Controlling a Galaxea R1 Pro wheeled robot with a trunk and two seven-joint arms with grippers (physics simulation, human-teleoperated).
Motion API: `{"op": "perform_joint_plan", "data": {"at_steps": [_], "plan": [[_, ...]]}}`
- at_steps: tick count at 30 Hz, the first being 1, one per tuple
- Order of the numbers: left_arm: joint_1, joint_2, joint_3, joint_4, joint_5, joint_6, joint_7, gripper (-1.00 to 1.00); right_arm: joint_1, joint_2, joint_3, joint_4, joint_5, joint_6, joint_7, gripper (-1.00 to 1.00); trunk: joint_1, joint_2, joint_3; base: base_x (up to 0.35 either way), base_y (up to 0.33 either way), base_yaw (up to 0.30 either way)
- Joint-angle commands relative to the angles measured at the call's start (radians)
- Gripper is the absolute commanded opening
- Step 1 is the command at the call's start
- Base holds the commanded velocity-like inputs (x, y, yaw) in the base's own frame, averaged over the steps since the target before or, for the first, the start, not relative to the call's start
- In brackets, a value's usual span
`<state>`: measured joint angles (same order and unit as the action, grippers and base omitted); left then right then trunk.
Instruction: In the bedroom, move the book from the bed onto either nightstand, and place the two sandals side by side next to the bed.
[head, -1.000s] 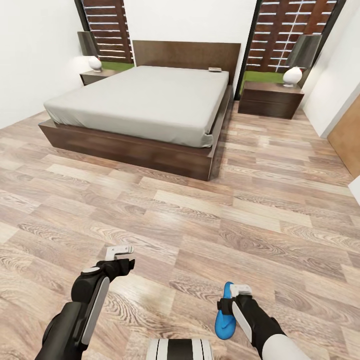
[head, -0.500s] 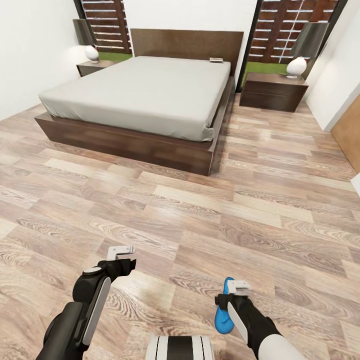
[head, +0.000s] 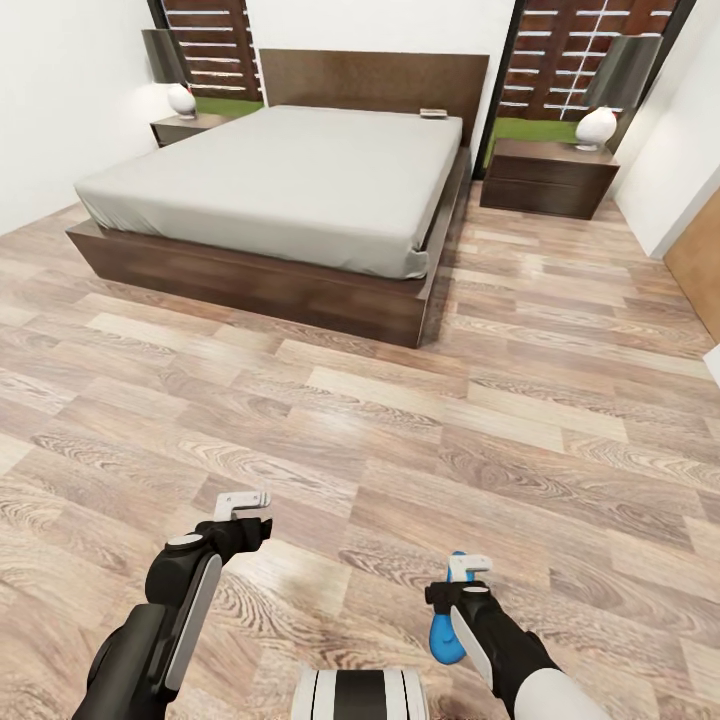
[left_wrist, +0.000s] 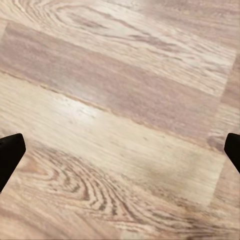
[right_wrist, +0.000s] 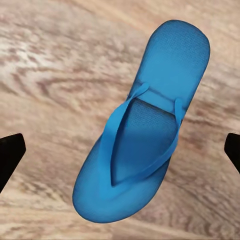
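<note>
Lower left of the head view: left gripper (head: 244, 503) hanging over bare plank floor (head: 560, 420), fingers apart, nothing between them; in its wrist view just wood grain with the dark fingertips at both side edges. Lower centre-right: right gripper (head: 466, 568) poised directly above one blue sandal (head: 445, 630), fingers spread wide and not touching it. In the right wrist view, sandal (right_wrist: 142, 125) lying flat on the floor, strap side up, long axis running diagonally from lower left to upper right of that frame, fingertips well clear at either side edge. Right arm plainly the nearer one, so probably a straight descent and a close across the sole's narrow width, perhaps after a wrist turn to square with that axis. Second sandal not made out. Upper half of the head view: bed (head: 270, 180) well apart from both grippers, wide open floor between, free floor along its right side. Book (head: 432, 113) small near the headboard at upper centre-right; nightstand (head: 548, 178) with a lamp just right of the bed, another nightstand at upper left.
</note>
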<state>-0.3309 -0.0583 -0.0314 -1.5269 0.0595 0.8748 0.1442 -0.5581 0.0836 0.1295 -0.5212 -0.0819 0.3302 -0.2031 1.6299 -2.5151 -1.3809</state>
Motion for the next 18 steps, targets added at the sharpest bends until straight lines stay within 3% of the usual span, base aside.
{"op": "perform_joint_plan", "data": {"at_steps": [1, 18], "plan": [[0.0, 0.0, -0.001, -0.001, 0.006, 0.004, 0.008, 1.0, 0.0, -0.001, 0.008, -0.001, -0.009, -0.006, -0.009, 1.0, 0.0, -0.001, -0.005, 0.0, 0.0, 0.0], [0.0, 0.0, -0.002, -0.001, 0.006, 0.004, 0.008, 1.0, 0.0, -0.002, 0.005, 0.0, -0.013, -0.026, -0.015, 1.0, 0.008, -0.005, -0.07, 0.0, 0.0, 0.0]]}}
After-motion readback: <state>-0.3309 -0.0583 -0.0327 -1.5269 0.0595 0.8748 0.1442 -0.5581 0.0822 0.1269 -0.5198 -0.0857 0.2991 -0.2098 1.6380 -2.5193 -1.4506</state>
